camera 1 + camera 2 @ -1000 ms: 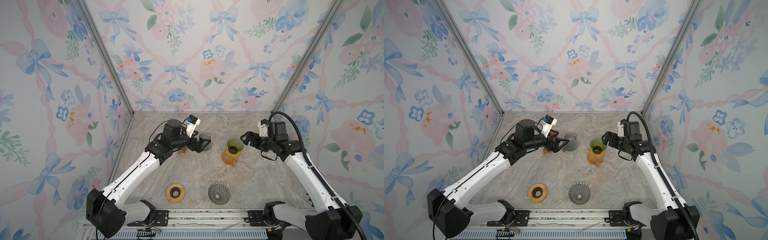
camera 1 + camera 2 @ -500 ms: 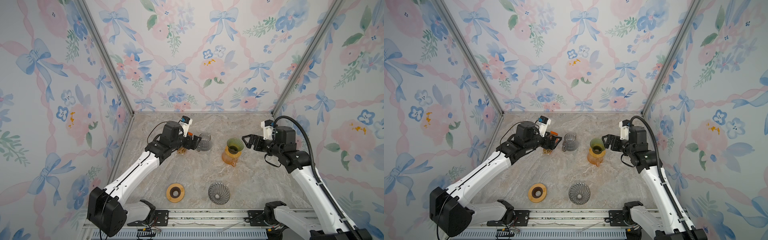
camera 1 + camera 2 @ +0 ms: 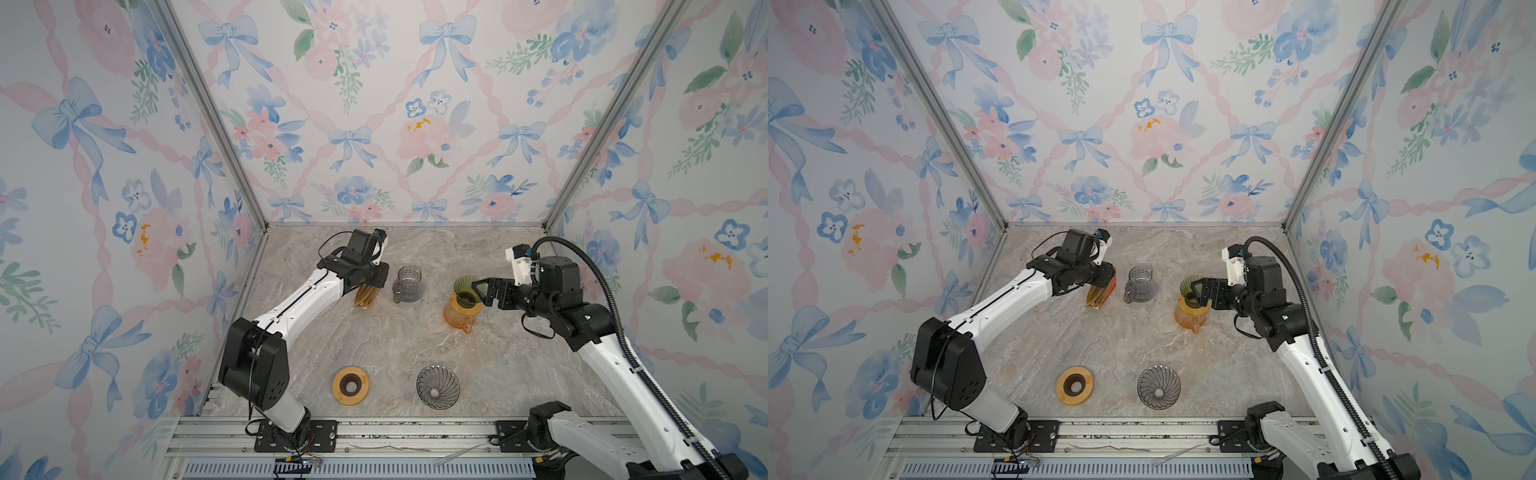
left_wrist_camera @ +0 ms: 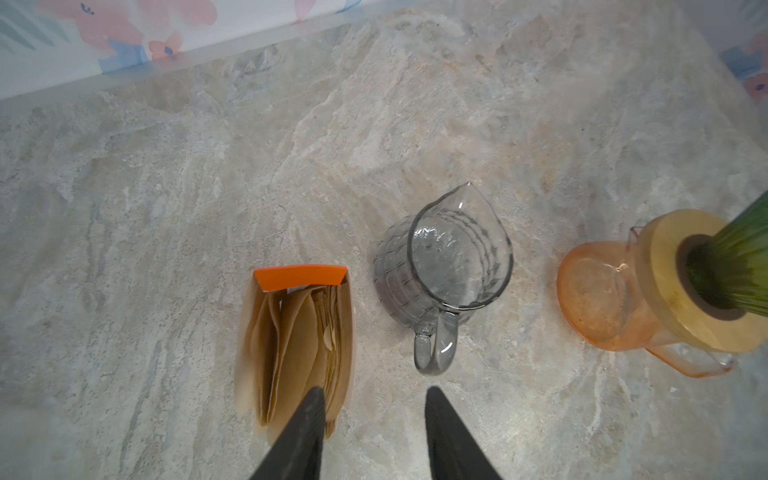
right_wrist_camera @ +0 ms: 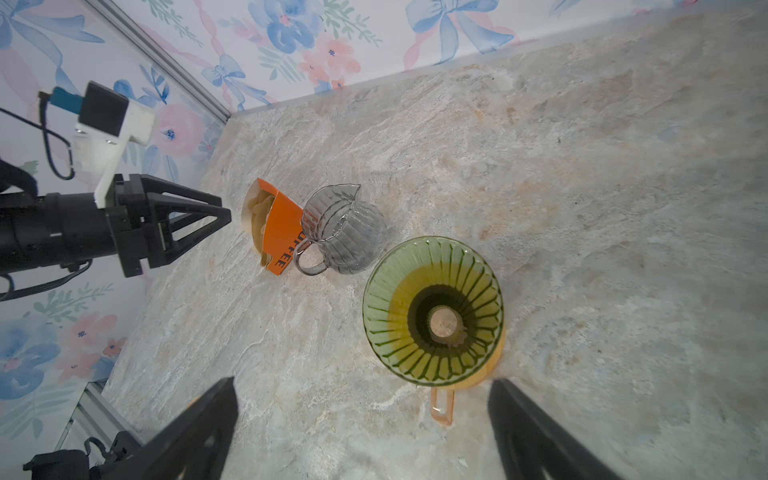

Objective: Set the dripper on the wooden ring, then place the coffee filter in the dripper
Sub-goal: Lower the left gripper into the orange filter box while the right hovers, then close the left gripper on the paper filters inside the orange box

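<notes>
Brown paper coffee filters [image 4: 291, 332] stand in an orange box [image 5: 282, 232] at the back left, seen in both top views [image 3: 365, 296] [image 3: 1098, 294]. My left gripper [image 4: 374, 395] hangs just above the box, jaws partly apart. One finger [image 4: 307, 419] overlaps the filter stack; nothing is gripped. The green ribbed dripper [image 5: 432, 316] sits empty on a wooden collar on an orange carafe [image 3: 461, 316] [image 3: 1190, 318]. Just to the dripper's right, my right gripper [image 5: 363, 384] [image 3: 478, 289] stands wide open and empty.
A clear grey glass pitcher [image 4: 444, 266] [image 3: 407, 284] stands between the filter box and the carafe. Near the front edge lie a wooden ring [image 3: 350, 385] and a second, grey dripper [image 3: 438, 386]. Flowered walls close in the back and both sides.
My left gripper has drawn back from the glass pitcher to the filter box, and its jaws have narrowed. The right gripper has stayed wide open beside the dripper, with its arm shifted slightly.
</notes>
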You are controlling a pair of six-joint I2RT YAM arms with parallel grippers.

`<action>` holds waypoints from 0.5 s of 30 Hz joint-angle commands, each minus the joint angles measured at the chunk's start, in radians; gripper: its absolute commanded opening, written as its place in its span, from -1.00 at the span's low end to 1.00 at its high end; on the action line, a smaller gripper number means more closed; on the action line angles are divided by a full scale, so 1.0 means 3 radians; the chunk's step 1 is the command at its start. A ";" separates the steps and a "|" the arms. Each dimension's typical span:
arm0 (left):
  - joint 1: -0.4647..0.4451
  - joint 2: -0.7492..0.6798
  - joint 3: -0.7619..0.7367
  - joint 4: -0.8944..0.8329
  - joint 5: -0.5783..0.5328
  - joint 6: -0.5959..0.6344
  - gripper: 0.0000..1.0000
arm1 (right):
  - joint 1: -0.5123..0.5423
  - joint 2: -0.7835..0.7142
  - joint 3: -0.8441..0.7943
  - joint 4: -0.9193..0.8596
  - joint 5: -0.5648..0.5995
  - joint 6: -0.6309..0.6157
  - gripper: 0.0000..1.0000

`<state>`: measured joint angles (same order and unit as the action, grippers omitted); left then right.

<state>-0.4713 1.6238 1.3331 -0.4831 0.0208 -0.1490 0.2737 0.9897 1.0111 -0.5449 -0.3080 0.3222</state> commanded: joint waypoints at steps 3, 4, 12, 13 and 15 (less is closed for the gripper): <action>0.0021 0.0188 0.0237 -0.0262 -0.0270 0.0169 -0.16 | 0.0071 0.0053 0.0039 -0.0014 -0.0158 -0.0096 0.93; 0.0023 0.0236 0.0284 -0.0294 -0.0333 0.0198 -0.17 | 0.0080 0.0077 0.0060 -0.0031 -0.0159 -0.0103 0.93; 0.0102 0.0506 0.0502 -0.0393 -0.0302 0.0311 -0.33 | 0.0141 0.0121 0.0150 -0.0157 -0.0074 -0.0156 0.93; 0.0102 0.0535 0.0515 -0.0394 -0.0316 0.0310 -0.35 | 0.0140 0.0133 0.0156 -0.0153 -0.0077 -0.0156 0.93; 0.0107 0.0590 0.0545 -0.0395 -0.0335 0.0317 -0.42 | 0.0156 0.0137 0.0157 -0.0152 -0.0059 -0.0157 0.93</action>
<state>-0.4442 1.7741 1.4685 -0.5747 -0.0650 -0.0761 0.3054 1.0275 1.0264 -0.5716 -0.3328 0.2932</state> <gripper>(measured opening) 0.294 0.963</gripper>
